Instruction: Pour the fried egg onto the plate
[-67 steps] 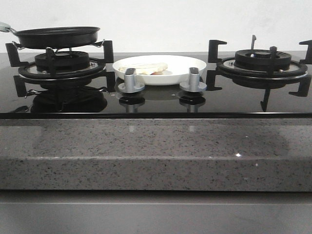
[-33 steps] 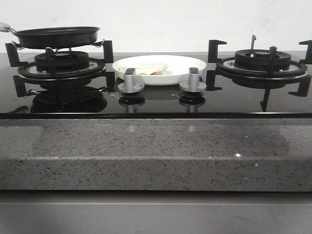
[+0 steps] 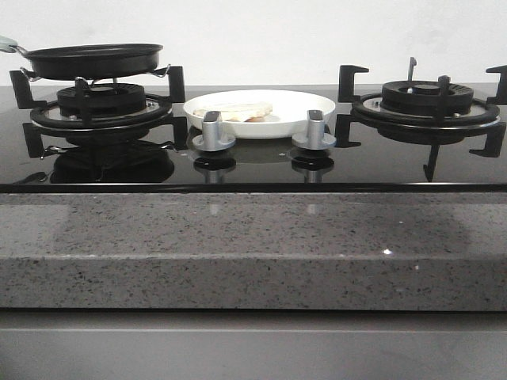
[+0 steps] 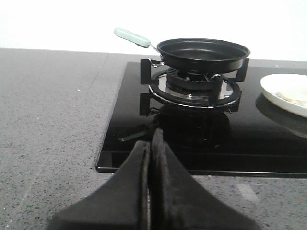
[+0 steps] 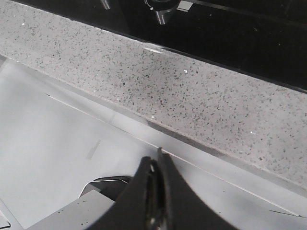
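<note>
The white plate sits on the black glass hob between the two burners, with the pale fried egg lying in its left half. Its edge also shows in the left wrist view. The black frying pan rests on the left burner, its pale green handle pointing away to the left; the pan looks empty. My left gripper is shut and empty, low over the stone counter in front of the hob. My right gripper is shut and empty, below the counter's front edge. Neither gripper shows in the front view.
Two silver knobs stand in front of the plate. The right burner has black pan supports and nothing on it. A speckled grey stone counter runs along the hob's front.
</note>
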